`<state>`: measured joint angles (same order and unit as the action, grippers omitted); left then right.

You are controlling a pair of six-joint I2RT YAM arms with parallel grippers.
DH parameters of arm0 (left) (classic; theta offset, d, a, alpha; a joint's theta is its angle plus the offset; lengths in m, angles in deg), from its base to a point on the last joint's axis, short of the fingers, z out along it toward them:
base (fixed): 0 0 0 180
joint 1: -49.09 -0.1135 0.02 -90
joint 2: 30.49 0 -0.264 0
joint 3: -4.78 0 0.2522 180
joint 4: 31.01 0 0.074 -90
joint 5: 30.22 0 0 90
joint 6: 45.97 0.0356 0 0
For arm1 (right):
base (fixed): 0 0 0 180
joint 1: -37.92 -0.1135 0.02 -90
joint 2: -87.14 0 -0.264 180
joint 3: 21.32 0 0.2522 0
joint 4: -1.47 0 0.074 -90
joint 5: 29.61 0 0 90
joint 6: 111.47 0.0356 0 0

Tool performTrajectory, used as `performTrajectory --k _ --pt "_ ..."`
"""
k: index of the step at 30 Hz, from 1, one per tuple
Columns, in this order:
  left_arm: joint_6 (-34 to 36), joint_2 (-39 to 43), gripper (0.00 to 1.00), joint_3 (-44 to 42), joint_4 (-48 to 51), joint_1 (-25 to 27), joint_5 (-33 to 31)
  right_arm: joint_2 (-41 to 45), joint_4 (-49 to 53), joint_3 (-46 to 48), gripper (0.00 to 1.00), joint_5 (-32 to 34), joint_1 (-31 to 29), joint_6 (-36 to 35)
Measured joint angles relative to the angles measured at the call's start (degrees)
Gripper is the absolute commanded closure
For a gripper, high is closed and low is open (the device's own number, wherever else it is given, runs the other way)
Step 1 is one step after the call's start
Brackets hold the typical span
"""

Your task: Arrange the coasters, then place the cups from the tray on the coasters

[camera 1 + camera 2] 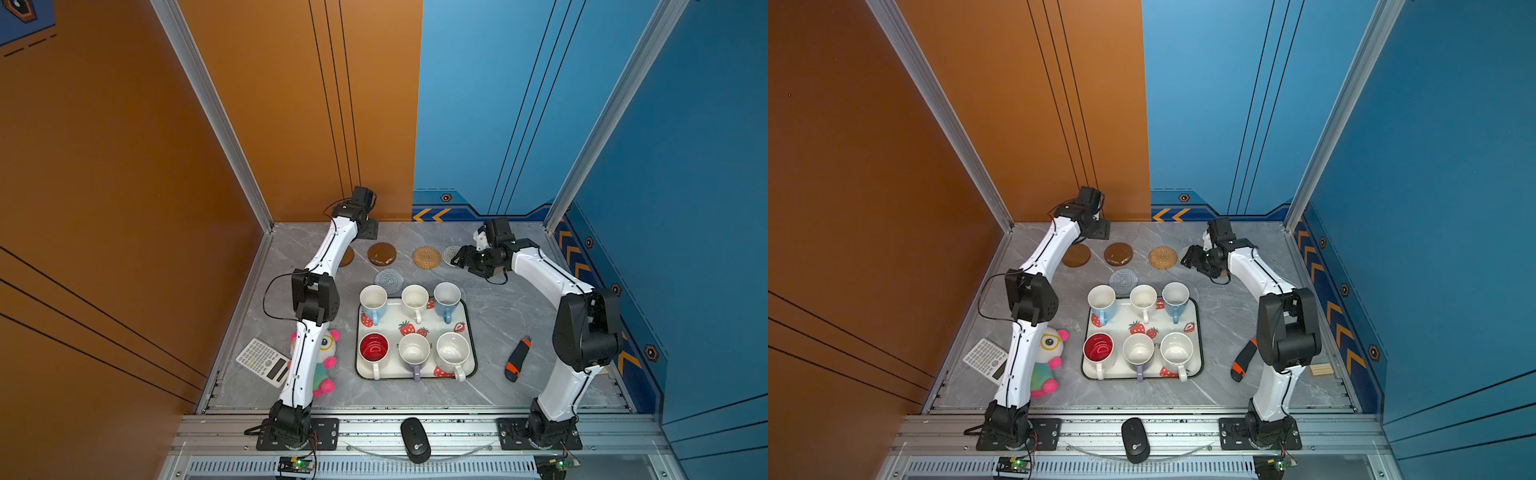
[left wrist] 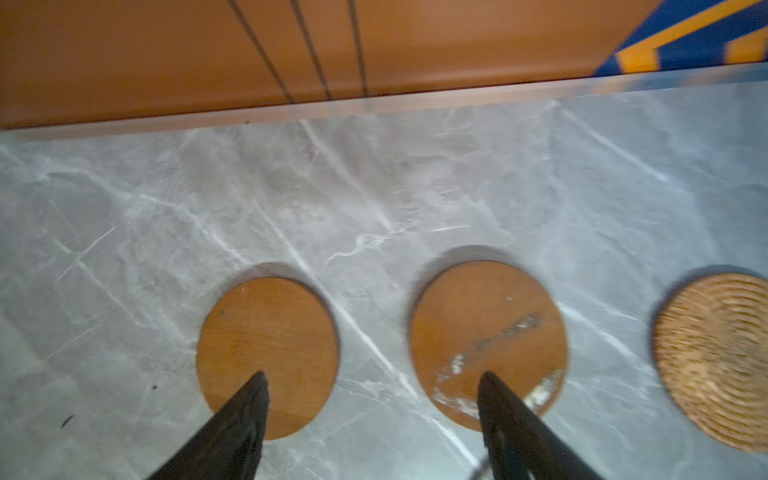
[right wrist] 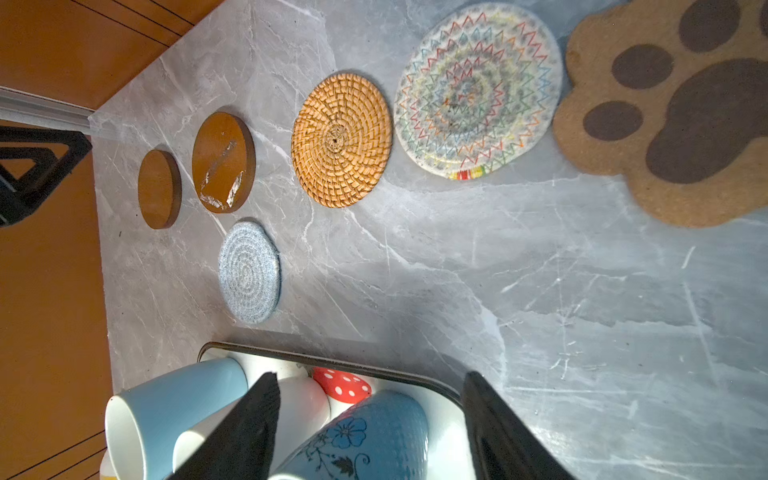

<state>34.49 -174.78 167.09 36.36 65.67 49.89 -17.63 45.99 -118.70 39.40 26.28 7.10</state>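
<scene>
Six cups stand on the strawberry tray (image 1: 471, 332), among them a light blue one (image 1: 372, 301), a red-inside one (image 1: 374, 349) and a lavender one (image 1: 414, 353). Behind it lie the coasters: two brown discs (image 2: 268, 332) (image 2: 486, 324), tan woven (image 1: 427, 257), whitish woven (image 3: 478, 91), grey woven (image 1: 389, 281) and a paw-print (image 3: 673, 112). My left gripper (image 2: 372, 376) hangs open and empty above the two brown discs by the back wall. My right gripper (image 3: 370, 376) is open and empty, raised over the back right, with a flowered blue cup (image 3: 374, 432) a little nearer the front.
A calculator (image 1: 264, 361) and a plush toy (image 1: 326, 361) lie left of the tray under the left arm. An orange-black tool (image 1: 517, 359) lies right of the tray. A black mouse (image 1: 415, 440) sits on the front rail. Walls close in behind and beside.
</scene>
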Motion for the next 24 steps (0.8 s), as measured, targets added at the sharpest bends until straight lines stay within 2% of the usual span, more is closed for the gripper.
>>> performTrajectory --k 5,11,17,24 --pt "0.2 -1.5 0.09 2.6 -0.2 5.4 2.5 0.0 0.0 0.1 0.31 -0.3 0.0 0.0" --pt "0.7 -6.6 0.07 4.7 -1.6 9.9 3.5 0.3 -0.9 1.3 0.31 -0.8 0.1 0.0" --pt "0.7 -11.1 0.07 4.1 -3.7 11.0 0.1 1.5 -1.6 2.6 0.31 -1.3 0.6 0.0" --pt "0.7 -11.6 0.07 3.3 -6.3 11.0 -4.5 1.6 -2.8 3.5 0.31 -1.6 0.7 0.3"
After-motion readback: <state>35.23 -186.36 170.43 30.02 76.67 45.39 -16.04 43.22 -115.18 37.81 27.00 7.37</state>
